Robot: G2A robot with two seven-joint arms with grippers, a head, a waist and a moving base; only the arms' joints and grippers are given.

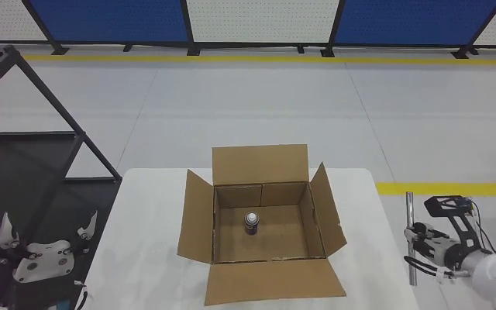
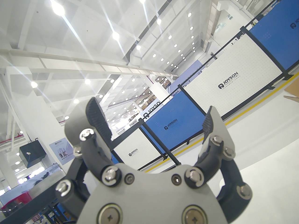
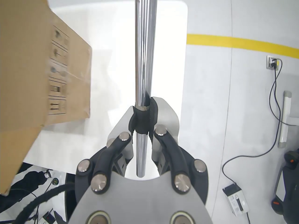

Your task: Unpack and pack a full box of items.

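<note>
My right claw [image 3: 143,120] clamps a metal rod [image 3: 144,47], left claw [image 2: 151,108] gapes; likely unpacking, next laying it on the desk [image 1: 147,232].

Open box [image 1: 287,232], lone container [image 1: 252,222] inside

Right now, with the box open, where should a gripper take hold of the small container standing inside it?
Judging by its pose, the upper body of the small container, from straight above: it stands upright on the floor of the box, whose walls block a sideways approach. The open left gripper is free; the right gripper holds a metal rod.
</note>
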